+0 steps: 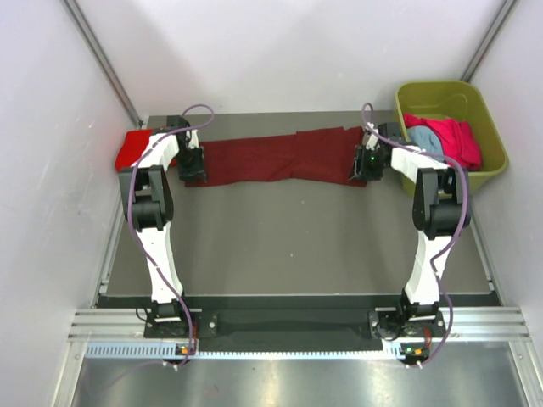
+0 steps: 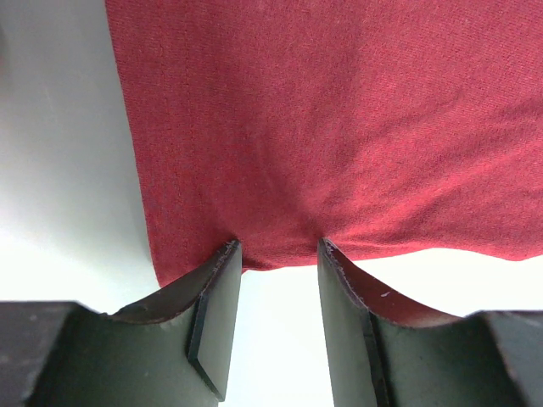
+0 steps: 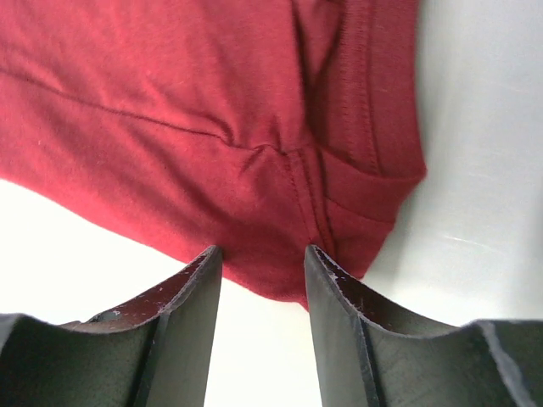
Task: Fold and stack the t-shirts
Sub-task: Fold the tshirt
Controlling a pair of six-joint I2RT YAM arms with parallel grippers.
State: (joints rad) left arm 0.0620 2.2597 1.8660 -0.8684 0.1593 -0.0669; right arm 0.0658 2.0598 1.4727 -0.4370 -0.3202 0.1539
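We see the dark maroon short-sleeved cloth t-shirt (image 1: 271,158) drawn out in a long band on the dark grey bench (image 1: 288,237), running from the left pincer (image 1: 192,170) across to the right pincer (image 1: 366,163).

In the left wrist view, the left pincer (image 2: 280,246) has its two black fingers a little apart. The plain edge of the maroon t-shirt (image 2: 339,127) lies right at their tips and dips slightly into the gap, with the rest of the cloth spreading away ahead of them. We cannot tell whether they grip it.

In the right wrist view, the right pincer (image 3: 263,250) stands the same way, fingers slightly parted. A seamed, hemmed corner of the maroon t-shirt (image 3: 170,127) sits at and just beyond its tips, and again we cannot tell if it is gripped.

A bright red cloth t-shirt (image 1: 131,151) lies just outside the left pincer. Beyond the right pincer stands an olive-green plastic tub (image 1: 441,95) holding a pink t-shirt (image 1: 454,140) and a light blue t-shirt (image 1: 424,140).
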